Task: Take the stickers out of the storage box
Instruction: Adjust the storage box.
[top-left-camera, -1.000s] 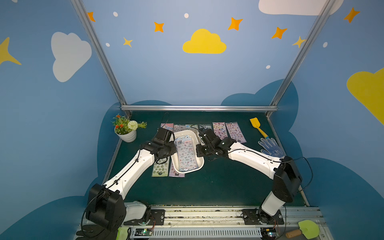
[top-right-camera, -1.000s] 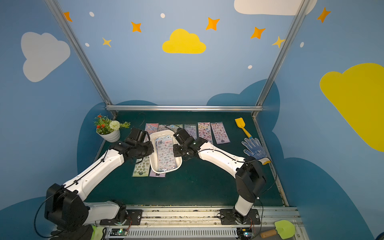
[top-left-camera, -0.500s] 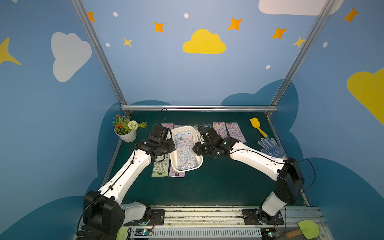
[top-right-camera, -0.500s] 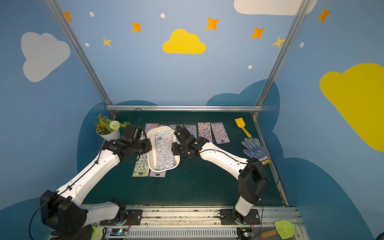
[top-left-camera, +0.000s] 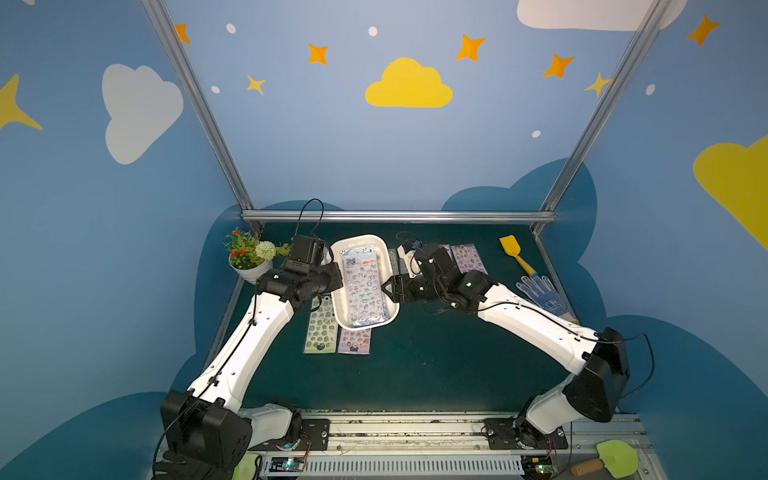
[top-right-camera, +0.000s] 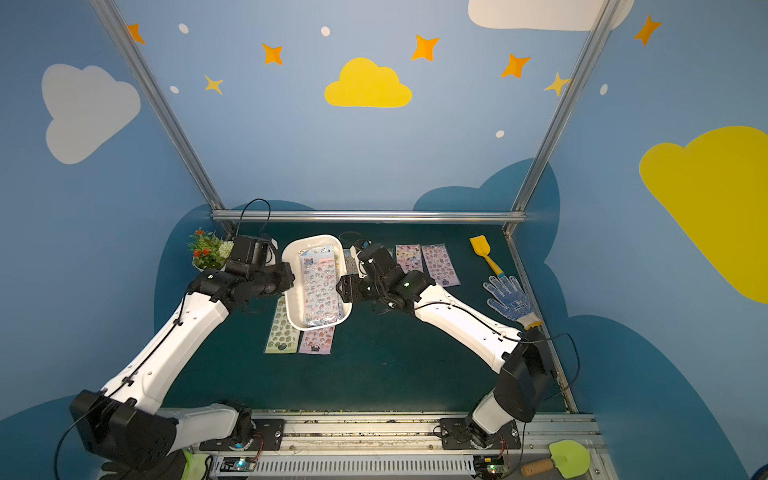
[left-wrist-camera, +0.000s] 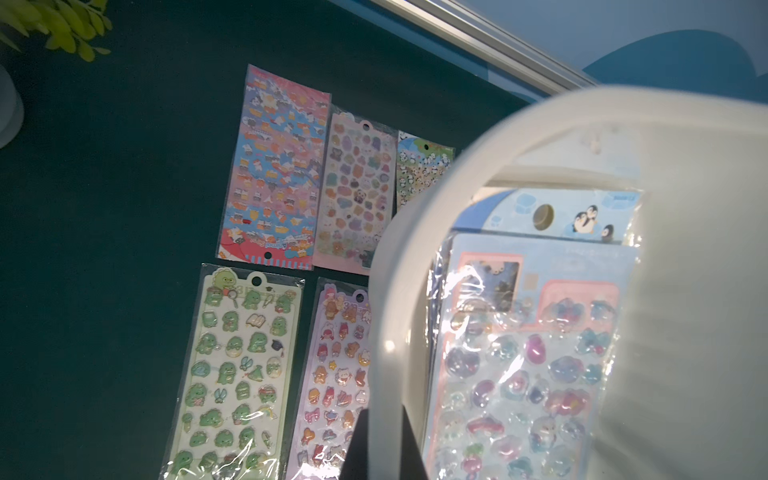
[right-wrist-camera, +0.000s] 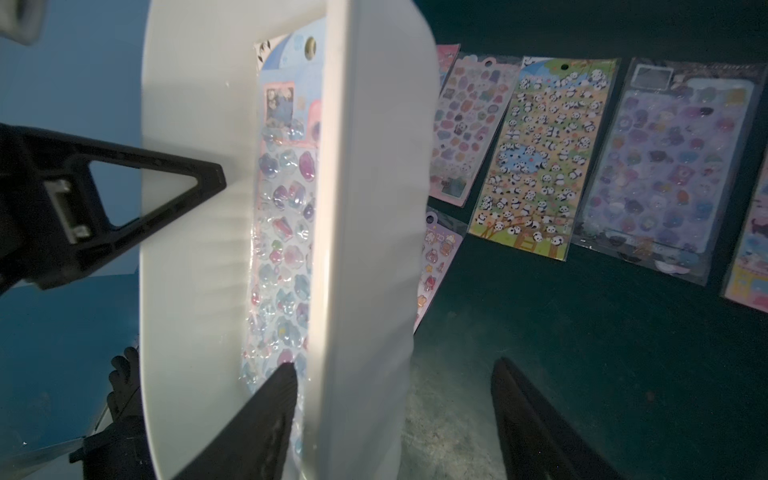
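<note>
Glossy sticker sheets (top-left-camera: 362, 286) lie stacked flat in the white storage box (top-left-camera: 358, 238). The top one is pale blue-pink with puffy figures, and a penguin-header sheet (left-wrist-camera: 582, 216) pokes out under it at the back end. The stack's long axis runs front to back on the worktop (top-left-camera: 436, 365), parallel to the box's long walls. The box sits toward the worktop's back edge, left of middle. Its front end overlaps a green dinosaur sheet (top-left-camera: 320, 328) and a pink sheet (top-left-camera: 354, 341) already laid out. The box is lifted off the worktop.

On the left long rim the left gripper (top-left-camera: 337, 284) is pinched tight on the plastic. On the opposite side the right gripper (top-left-camera: 387, 288) stands spread, straddling the right long wall. In the right wrist view its inner finger (right-wrist-camera: 274, 399) is inside the box, tip right at the stack's long edge. The outer finger (right-wrist-camera: 523, 399) hangs outside over bare worktop.

So the stack lies just across the wall from the right jaws, long edge facing them. Likely the right arm picks while the left steadies the box. Closing as it stands would probably catch the wall, not a sheet.
</note>
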